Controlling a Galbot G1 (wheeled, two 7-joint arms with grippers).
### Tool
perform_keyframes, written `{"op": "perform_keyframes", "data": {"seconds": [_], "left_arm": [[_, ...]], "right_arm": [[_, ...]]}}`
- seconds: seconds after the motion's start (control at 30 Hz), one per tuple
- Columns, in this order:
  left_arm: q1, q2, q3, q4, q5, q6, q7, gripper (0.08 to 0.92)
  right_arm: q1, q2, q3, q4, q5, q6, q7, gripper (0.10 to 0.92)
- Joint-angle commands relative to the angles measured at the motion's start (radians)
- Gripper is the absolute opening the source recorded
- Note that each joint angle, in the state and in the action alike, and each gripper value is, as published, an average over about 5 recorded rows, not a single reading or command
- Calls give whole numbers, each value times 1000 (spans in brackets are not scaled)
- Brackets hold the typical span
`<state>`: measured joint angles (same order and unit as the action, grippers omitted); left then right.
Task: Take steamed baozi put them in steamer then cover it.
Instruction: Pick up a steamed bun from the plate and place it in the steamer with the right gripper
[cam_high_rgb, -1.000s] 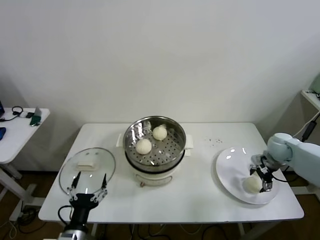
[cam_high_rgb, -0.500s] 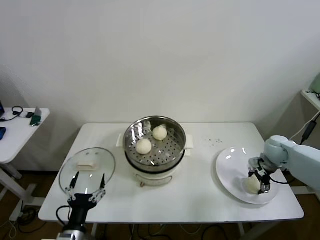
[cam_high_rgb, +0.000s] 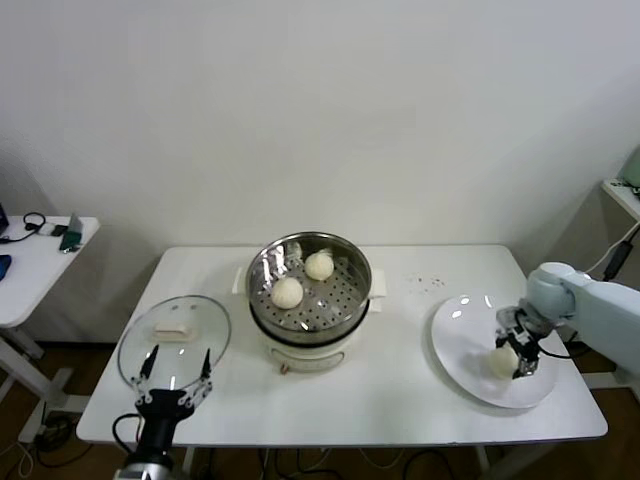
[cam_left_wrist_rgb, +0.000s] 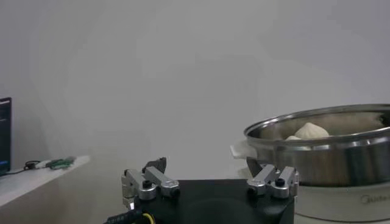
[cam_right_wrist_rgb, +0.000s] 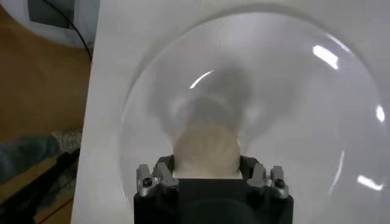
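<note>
The steel steamer (cam_high_rgb: 310, 300) stands mid-table on its cream base, with two baozi (cam_high_rgb: 287, 292) (cam_high_rgb: 319, 265) on the perforated tray. My right gripper (cam_high_rgb: 516, 354) is shut on a third baozi (cam_high_rgb: 502, 360) and holds it on the white plate (cam_high_rgb: 455, 345). The right wrist view shows this baozi (cam_right_wrist_rgb: 206, 151) between the fingers on the plate (cam_right_wrist_rgb: 292, 91). A fourth baozi does not show. The glass cover (cam_high_rgb: 175, 340) lies flat at the front left. My left gripper (cam_high_rgb: 178, 386) is open and empty just in front of it. The left wrist view shows the steamer (cam_left_wrist_rgb: 323, 152).
The white table (cam_high_rgb: 400, 400) has small dark specks (cam_high_rgb: 430, 283) right of the steamer. A low side table (cam_high_rgb: 40, 250) with small items stands to the left. A shelf edge (cam_high_rgb: 625, 190) shows at the far right.
My right gripper has closed in on the baozi, which is still on the plate. The left arm has stayed put.
</note>
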<state>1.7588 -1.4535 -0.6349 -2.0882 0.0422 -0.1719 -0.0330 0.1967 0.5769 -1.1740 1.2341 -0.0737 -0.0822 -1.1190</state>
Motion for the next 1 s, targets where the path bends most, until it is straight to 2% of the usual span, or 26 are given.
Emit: {"op": "perform_keyframes", "data": {"seconds": [0.03,0.23,0.43,0.7,1.0], "left_arm": [[4,0,1,-1,-2,-2,0,823],[9,1,3,-7,-3,-4,0,823],[7,4,10,-6,-2,-3,3,823],[1,7,16,8,-2,-4,3,823],[-4,21,18,8,-11,0,5,823]], "right_arm": [[289,52,-182,10,54,77,-22,687],[610,202,-356,63,123,223,-55,687],[721,345,-380,117,173,298,-80,688],[722,530,-306,158,177,378,-107,694],[589,724,-221,82,44,478,-118,696]]}}
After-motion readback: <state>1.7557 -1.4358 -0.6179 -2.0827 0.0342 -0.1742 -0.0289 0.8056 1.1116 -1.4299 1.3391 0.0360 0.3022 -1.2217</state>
